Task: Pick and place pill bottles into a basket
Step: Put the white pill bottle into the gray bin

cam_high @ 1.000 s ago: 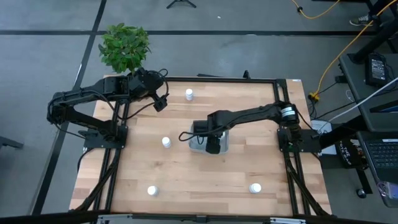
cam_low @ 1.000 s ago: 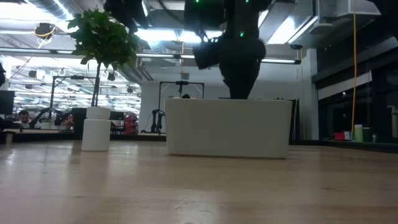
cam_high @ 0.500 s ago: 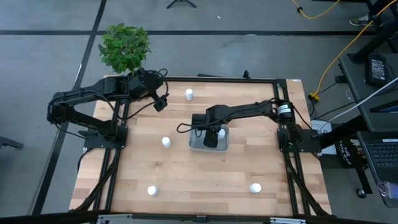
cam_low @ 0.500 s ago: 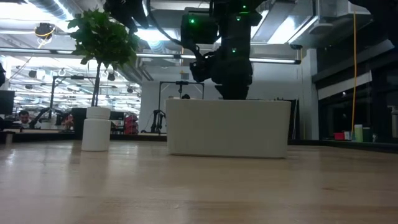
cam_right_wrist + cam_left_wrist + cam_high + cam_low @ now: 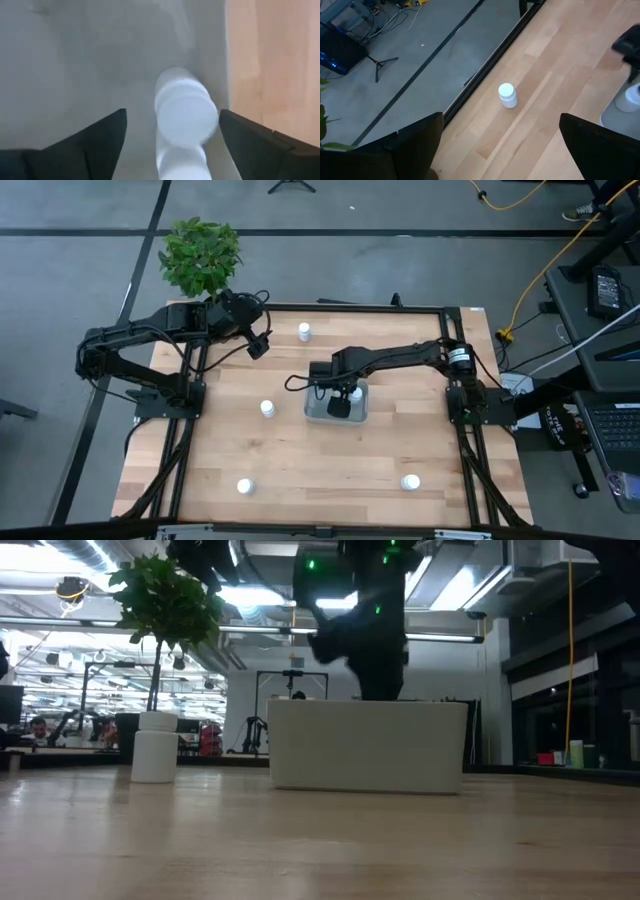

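Observation:
The pale grey basket [image 5: 322, 412] sits near the table's middle. My right gripper [image 5: 340, 402] reaches down into it, open. Its fingers [image 5: 95, 142] stand on either side of a white pill bottle [image 5: 186, 107], which is close to the basket's wall [image 5: 220, 60] and touches neither finger. In the high view a bottle [image 5: 355, 393] shows in the basket beside the gripper. More bottles stand on the table at the far edge [image 5: 304, 331], left of the basket [image 5: 267, 408], near left [image 5: 244, 487] and near right [image 5: 410, 482]. My left gripper [image 5: 258, 345] waits open at the far left.
A green plant [image 5: 200, 255] stands beyond the table's far left corner. In the low view the basket's near wall [image 5: 365, 745] hides what lies inside, and one bottle [image 5: 155, 748] stands to its left. Bare wood lies along the table's near edge [image 5: 330, 480].
My right gripper has moved a little toward the table's far edge over the basket. It now stands inside the basket beside a bottle.

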